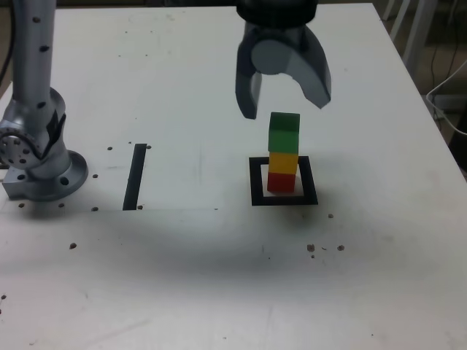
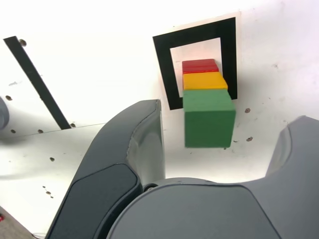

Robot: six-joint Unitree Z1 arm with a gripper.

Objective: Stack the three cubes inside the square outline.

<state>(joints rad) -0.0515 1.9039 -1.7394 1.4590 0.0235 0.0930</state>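
Now my curved grey two-jawed gripper (image 1: 286, 103) stands wide apart with nothing in its hold, hanging above the stack and clear of it. Below me, three small plain cubes of matching size make one upright column. The solid green cube (image 1: 284, 133) sits on top, the solid yellow cube (image 1: 283, 162) is in the middle, touching the blocks above and below, and the solid red cube (image 1: 282, 182) is at the bottom. That lowest block rests on the white centre of the flat, thick black square outline (image 1: 257, 182), inside its border. In the wrist view, the green block shows between my opened jaws, touching neither. A straight black strip (image 1: 135, 177) lies flat on the white tabletop (image 1: 182, 284), well apart from the frame, toward the exterior view's left. Small dark specks mark the surface around them.
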